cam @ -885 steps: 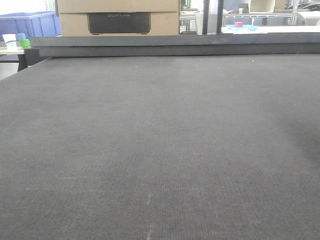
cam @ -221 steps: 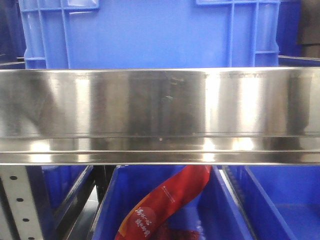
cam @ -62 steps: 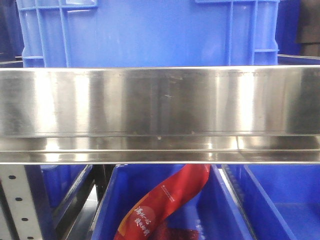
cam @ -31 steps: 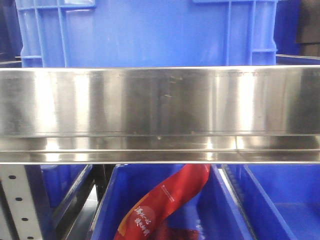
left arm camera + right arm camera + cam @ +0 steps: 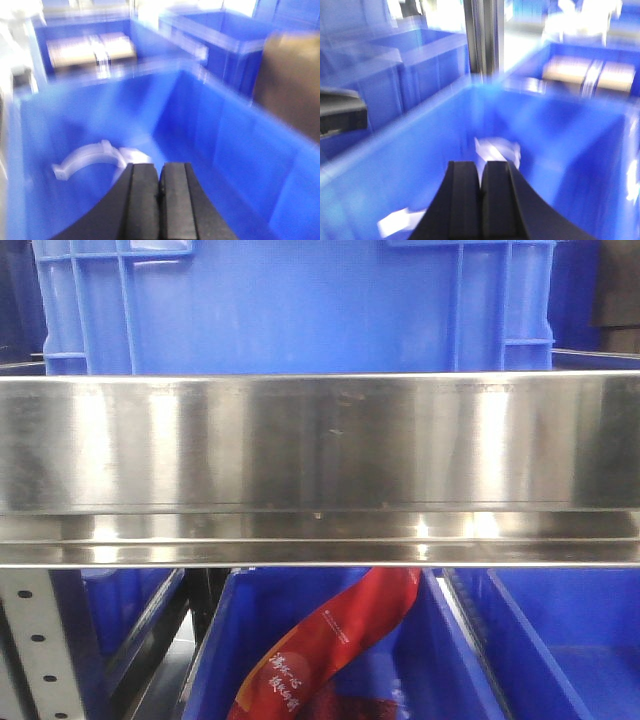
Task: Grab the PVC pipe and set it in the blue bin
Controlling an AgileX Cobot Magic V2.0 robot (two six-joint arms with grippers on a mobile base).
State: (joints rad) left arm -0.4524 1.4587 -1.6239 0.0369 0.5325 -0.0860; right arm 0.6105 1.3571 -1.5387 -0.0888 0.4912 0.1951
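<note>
In the blurred left wrist view, my left gripper (image 5: 159, 167) is shut and empty over the inside of a blue bin (image 5: 235, 140). A white curved PVC piece (image 5: 85, 157) lies on the bin floor just beyond and left of the fingertips. In the blurred right wrist view, my right gripper (image 5: 481, 165) is shut and empty over a blue bin (image 5: 395, 165). A white PVC piece (image 5: 497, 148) lies just past its tips, and another white piece (image 5: 400, 220) lies at the lower left. Neither gripper shows in the front view.
The front view faces a steel shelf rail (image 5: 320, 470) close up. A blue crate (image 5: 300, 300) stands above it. Below it, a blue bin (image 5: 215, 640) holds a red packet (image 5: 330, 640). More blue bins and a brown box (image 5: 290, 90) stand around.
Fourteen seconds ago the front view showed a grey table; it now faces the shelf. Over the last second it has barely shifted.
</note>
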